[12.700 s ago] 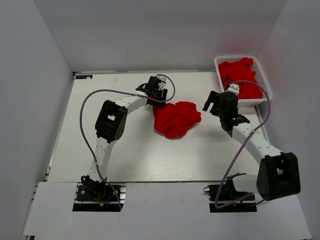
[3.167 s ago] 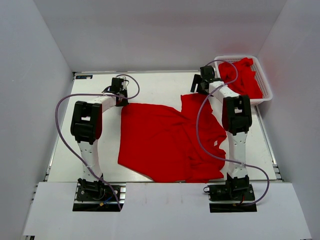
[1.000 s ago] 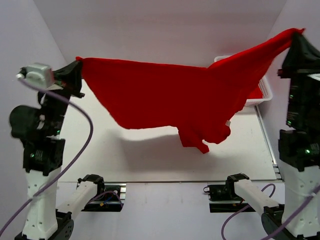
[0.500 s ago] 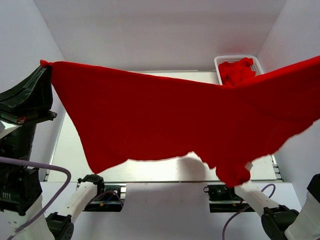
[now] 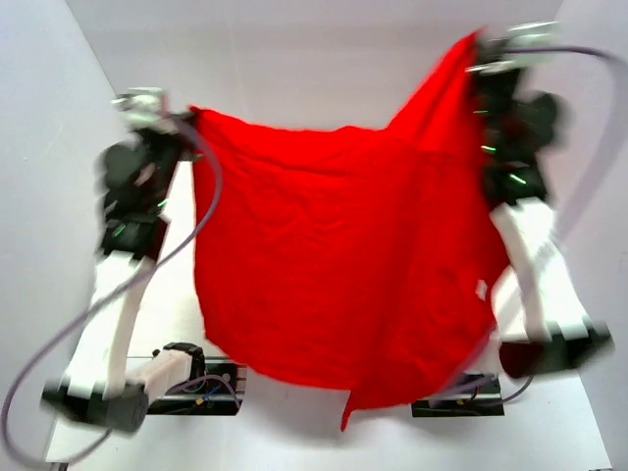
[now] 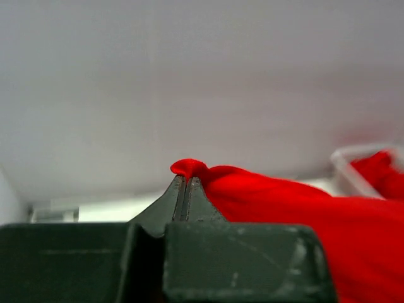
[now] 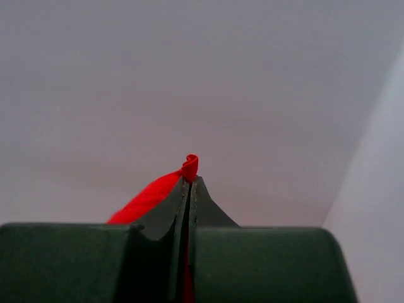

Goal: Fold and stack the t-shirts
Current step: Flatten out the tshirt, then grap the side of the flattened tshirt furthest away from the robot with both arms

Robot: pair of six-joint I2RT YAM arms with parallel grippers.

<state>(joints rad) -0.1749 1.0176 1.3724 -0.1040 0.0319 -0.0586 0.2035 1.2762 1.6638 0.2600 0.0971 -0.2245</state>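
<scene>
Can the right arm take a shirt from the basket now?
Probably not: the right claw is shut on the hanging shirt, held high with the left claw, so it must let go first.

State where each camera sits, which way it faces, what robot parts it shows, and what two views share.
Top external: above and behind the arms, looking down; the raised left arm and right arm, blurred, hang the t-shirt between left gripper and right gripper.
Left wrist: on the left wrist, looking along its shut fingers at the pinched shirt; basket beyond.
Right wrist: on the right wrist, looking along its shut fingers at a shirt tip, blank wall behind.
Shared: both wrist views show the same t-shirt.
</scene>
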